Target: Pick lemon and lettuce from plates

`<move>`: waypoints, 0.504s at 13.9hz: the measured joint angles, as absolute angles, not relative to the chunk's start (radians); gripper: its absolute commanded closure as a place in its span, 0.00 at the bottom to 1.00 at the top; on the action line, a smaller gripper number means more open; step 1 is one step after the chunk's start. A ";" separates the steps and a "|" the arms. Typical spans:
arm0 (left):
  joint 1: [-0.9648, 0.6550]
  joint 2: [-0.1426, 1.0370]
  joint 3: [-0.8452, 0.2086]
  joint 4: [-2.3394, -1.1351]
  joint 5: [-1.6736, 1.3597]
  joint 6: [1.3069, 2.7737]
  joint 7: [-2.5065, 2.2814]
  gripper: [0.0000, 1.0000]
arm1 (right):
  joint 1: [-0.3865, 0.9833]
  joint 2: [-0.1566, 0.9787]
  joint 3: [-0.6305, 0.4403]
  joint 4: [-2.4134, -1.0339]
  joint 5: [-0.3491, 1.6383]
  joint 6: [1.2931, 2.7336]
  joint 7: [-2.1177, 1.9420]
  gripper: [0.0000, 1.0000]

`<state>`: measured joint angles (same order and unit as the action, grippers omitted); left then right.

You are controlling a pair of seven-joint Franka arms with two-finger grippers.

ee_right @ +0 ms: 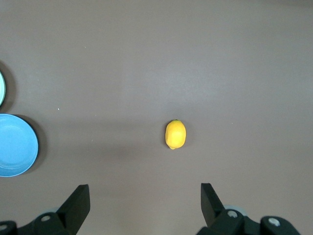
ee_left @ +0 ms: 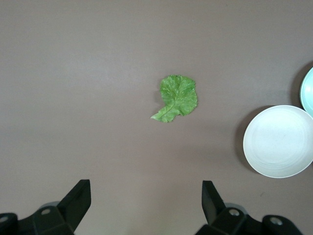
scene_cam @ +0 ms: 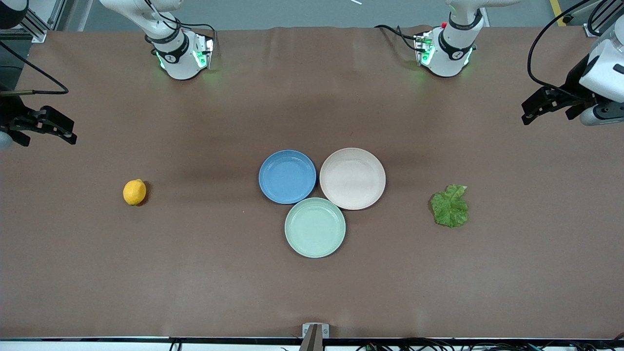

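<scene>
Lemon [scene_cam: 134,192] lay at frame centre-left and lettuce [scene_cam: 450,205] at centre-right, both on bare table [scene_cam: 195,273] off the plates [scene_cam: 287,176]. Left gripper [scene_cam: 536,105] at the upper-right edge and right gripper [scene_cam: 61,130] at the upper-left edge hung spread, holding nothing.

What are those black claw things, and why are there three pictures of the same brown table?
They are pincers on two robot arms. One camera looks down across the table; the other two ride on the arms' wrists. The left pincer hangs open over the lettuce, which lies on the table toward the left arm's end. The right pincer hangs open over the lemon, toward the right arm's end. In the middle sit a blue plate, a cream plate and a mint plate, all empty. Nothing is held.
</scene>
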<state>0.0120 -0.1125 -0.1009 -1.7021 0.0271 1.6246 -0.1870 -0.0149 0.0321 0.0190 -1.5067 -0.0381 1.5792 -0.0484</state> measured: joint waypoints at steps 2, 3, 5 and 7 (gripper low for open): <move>0.012 -0.104 -0.100 -1.695 0.027 1.628 -0.187 0.00 | -0.015 0.033 0.019 -1.507 -0.038 1.579 -0.048 0.00; 0.012 -0.099 -0.101 -1.692 0.027 1.628 -0.187 0.00 | -0.015 0.033 0.019 -1.507 -0.038 1.579 -0.048 0.00; 0.012 -0.093 -0.100 -1.689 0.027 1.628 -0.187 0.00 | -0.015 0.034 0.019 -1.502 -0.038 1.579 -0.048 0.00; 0.012 -0.087 -0.100 -1.688 0.027 1.628 -0.187 0.00 | -0.015 0.034 0.019 -1.497 -0.038 1.579 -0.048 0.00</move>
